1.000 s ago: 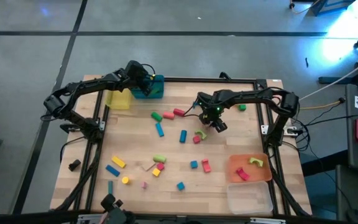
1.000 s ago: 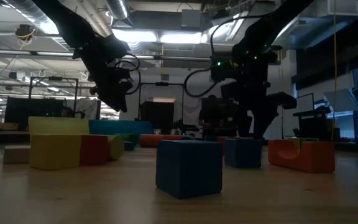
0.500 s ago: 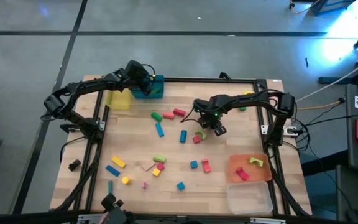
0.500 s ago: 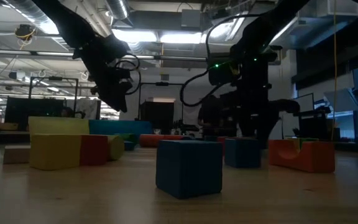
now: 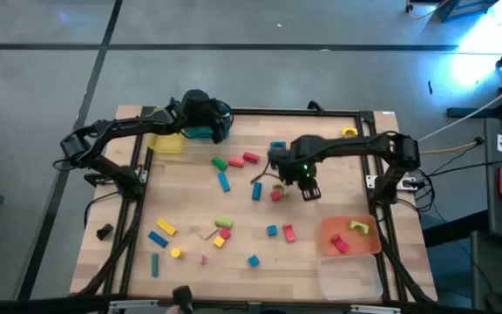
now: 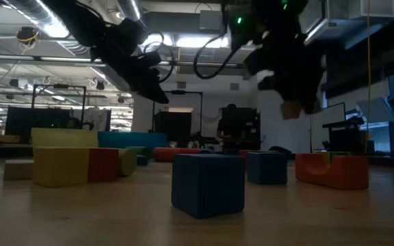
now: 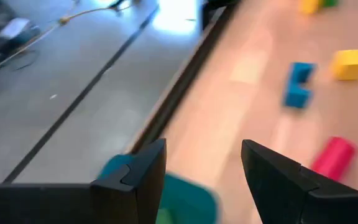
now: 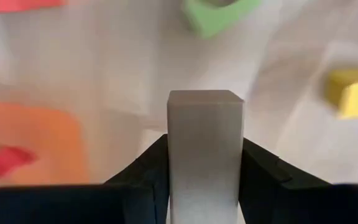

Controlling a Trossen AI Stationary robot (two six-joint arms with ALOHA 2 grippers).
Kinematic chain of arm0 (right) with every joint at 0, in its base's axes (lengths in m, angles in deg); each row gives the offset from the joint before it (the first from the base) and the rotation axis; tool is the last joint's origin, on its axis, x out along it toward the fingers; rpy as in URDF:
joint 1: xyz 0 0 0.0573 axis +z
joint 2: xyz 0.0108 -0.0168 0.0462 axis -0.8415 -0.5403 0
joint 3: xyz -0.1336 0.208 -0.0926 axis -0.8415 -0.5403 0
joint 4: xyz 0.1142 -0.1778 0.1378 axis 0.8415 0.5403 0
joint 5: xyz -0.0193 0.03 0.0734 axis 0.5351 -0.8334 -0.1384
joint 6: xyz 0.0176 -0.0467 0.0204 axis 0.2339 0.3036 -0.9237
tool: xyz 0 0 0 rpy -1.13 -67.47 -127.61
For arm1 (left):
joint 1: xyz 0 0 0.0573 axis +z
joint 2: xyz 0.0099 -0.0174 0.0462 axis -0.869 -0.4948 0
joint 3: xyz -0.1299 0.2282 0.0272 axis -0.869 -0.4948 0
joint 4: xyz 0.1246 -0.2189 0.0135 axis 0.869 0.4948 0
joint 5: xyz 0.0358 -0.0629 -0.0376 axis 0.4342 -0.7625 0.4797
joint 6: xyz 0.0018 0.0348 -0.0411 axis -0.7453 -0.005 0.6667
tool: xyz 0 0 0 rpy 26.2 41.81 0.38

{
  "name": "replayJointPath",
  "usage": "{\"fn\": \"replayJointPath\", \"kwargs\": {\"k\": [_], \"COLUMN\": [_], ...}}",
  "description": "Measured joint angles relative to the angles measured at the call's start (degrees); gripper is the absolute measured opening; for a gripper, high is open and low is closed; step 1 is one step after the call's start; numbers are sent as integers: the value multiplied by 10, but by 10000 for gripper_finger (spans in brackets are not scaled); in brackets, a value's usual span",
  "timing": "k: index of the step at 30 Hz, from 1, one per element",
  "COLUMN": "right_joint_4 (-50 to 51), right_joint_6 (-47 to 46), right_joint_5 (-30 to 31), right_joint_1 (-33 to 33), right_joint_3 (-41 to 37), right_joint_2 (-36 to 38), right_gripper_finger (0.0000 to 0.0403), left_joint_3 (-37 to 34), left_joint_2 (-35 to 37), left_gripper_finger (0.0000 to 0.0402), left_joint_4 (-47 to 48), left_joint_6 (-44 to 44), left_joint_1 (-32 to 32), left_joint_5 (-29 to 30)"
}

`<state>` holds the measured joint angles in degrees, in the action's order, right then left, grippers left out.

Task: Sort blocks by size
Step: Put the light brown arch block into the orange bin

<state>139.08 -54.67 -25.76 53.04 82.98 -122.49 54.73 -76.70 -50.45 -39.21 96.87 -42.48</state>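
Small coloured blocks lie scattered over the wooden table (image 5: 181,205), among them a green arch (image 5: 280,186) and a blue bar (image 5: 224,181). My right gripper (image 5: 310,192) hangs above the table's middle right, shut on a pale tan bar (image 8: 205,143); it also shows in the low view (image 6: 294,109). My left gripper (image 5: 216,122) is open and empty above the teal tray (image 5: 196,133) at the far left. That tray shows under its fingers in the left wrist view (image 7: 188,202). My right gripper pinches the tan bar by its two long sides (image 8: 176,165) between its two fingers. The bar lies along the fingers and sticks out past their tips. The fingers point nearly straight down. The bar hangs clear of the table.
A yellow tray (image 5: 166,142) stands beside the teal one. An orange tray (image 5: 329,228) holding a few blocks and a clear tray (image 5: 349,279) stand at the near right. A blue cube (image 6: 207,183) stands close to the low camera.
My right gripper has dipped to the table near the green arch, then risen with the tan bar, which is now lifted clear, and has gone a little toward the near right. My left gripper has risen and tipped over the teal tray.
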Motion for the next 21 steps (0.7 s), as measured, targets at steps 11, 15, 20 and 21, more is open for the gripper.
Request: {"fn": "replayJointPath", "kwargs": {"k": [11,15,20,21], "right_joint_4": [110,116,111,107], "right_joint_6": [-325,-406,-447,-453], "right_joint_5": [0,-23,-45,-43], "right_joint_1": [199,268,341,352], "right_joint_3": [-1,-25,-52,-56], "right_joint_2": [19,19,19,19], "right_gripper_finger": [134,138,152,153], "left_joint_3": [0,0,0,0], "left_joint_2": [0,0,0,0], "left_gripper_finger": [193,193,193,193], "left_joint_4": [14,26,40,45], "left_joint_6": [-55,-61,-60,-60], "left_joint_1": [-93,-110,-118,-118], "left_joint_5": [-61,-61,-60,-60]}}
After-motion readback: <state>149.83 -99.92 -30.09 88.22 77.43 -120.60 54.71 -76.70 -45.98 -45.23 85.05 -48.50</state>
